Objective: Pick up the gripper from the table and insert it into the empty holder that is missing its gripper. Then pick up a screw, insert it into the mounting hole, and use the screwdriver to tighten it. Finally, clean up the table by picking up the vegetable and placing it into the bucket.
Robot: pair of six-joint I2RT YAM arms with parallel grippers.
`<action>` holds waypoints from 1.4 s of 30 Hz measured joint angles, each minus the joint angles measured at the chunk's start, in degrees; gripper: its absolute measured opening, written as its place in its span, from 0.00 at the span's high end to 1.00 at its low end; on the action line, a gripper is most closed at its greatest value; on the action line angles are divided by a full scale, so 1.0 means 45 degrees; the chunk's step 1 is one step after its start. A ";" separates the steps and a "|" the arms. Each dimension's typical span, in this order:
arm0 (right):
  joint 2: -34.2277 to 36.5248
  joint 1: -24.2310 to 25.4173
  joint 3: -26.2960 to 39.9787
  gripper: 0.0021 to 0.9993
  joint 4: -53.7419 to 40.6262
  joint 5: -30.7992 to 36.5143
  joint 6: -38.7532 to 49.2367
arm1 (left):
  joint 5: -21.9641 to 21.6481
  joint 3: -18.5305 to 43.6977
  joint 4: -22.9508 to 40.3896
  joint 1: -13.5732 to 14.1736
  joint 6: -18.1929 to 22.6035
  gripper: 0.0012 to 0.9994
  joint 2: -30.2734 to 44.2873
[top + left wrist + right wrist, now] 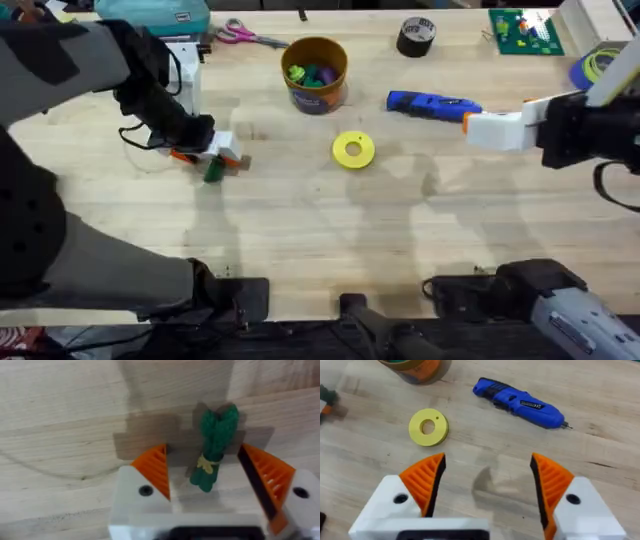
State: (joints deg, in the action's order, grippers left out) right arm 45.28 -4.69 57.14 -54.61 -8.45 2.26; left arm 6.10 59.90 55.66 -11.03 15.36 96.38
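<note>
My left gripper [207,485] stands wide open astride the green toy vegetable [214,445] lying on the table; I'd centre, close gently on the tied stem. Right gripper [487,487] hangs open, empty. Beyond, the yellow bucket [315,72] waits.

My white smooth plastic left gripper [212,485] carries ribbed orange pads [155,467] around a green matt fibrous toy vegetable [214,445]. The pale wooden table [300,230] looks matt and grained. The blue plastic screwdriver [520,402] is glossy, with a metal bit.
</note>
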 joint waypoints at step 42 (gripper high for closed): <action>0.0000 0.0000 0.0000 0.00 0.0024 0.0000 -0.0039 | 0.1386 0.4993 -0.2264 0.3634 -0.2066 0.99 -0.1914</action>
State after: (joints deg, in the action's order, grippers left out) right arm 45.28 -4.69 57.14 -54.50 -8.45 2.09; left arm 12.34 82.37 45.47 5.33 6.06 87.77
